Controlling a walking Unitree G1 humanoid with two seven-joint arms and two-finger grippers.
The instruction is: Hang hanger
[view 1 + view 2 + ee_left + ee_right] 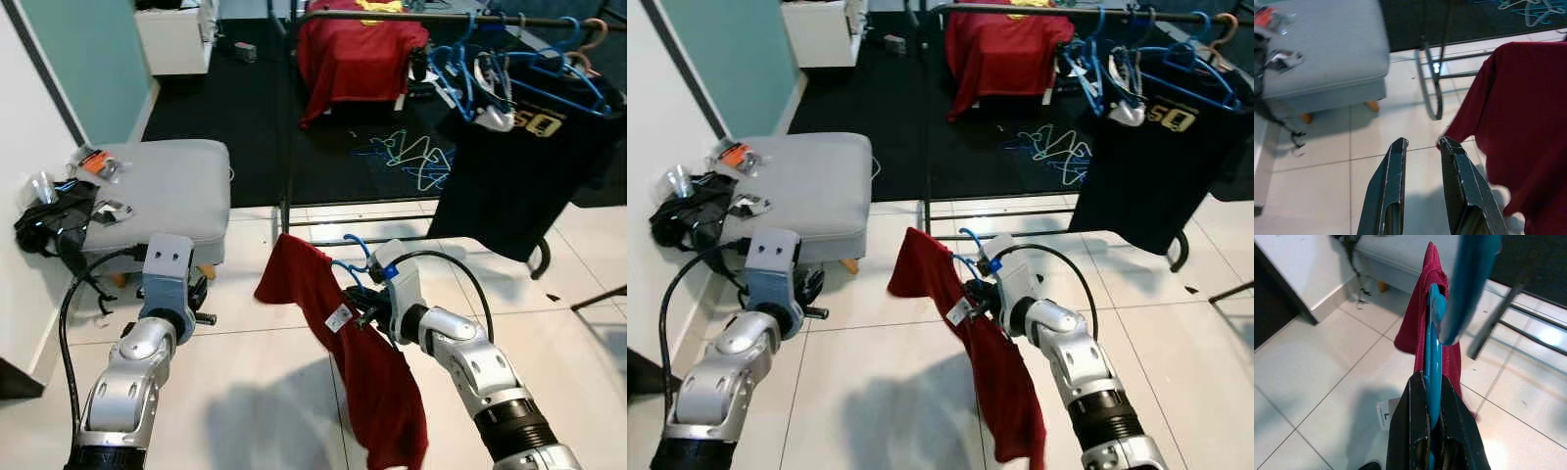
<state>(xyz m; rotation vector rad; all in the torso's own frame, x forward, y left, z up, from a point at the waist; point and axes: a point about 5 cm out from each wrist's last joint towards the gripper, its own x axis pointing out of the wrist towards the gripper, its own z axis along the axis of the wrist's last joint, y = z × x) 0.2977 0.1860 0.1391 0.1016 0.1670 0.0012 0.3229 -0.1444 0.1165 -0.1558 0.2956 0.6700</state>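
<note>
The right gripper (1432, 431) is clamped on a smooth blue plastic hanger (1434, 347), its two long black fingers (1413, 426) pressed flat against either side of the thin curved bar. Draped over that hanger is a dark red shirt (377, 377) of soft matte cloth: one shoulder peaks up to the gripper's left, and the rest falls in loose folds below the gripper toward the glossy white tiled floor (265, 392). A small white label (339, 317) hangs off the cloth just beside the fingers. The hanger's rounded hook (357, 243) curls up just above the gripper.

Well beyond the gripper stands a black metal clothes rack (421, 18) with a thin tubular rail. On it hang several more blue hangers (490, 69) and a black shirt with gold print (519, 157). Loose pale hangers (411, 157) lie tangled on the dark carpet under the rail.

The left gripper (1422, 152) hovers over the tiles with its flat, tapered black fingers parted and nothing between them; the red shirt's sleeve edge sits just beside one fingertip. Ahead of it is a grey padded ottoman (171, 191) with rounded corners.
</note>
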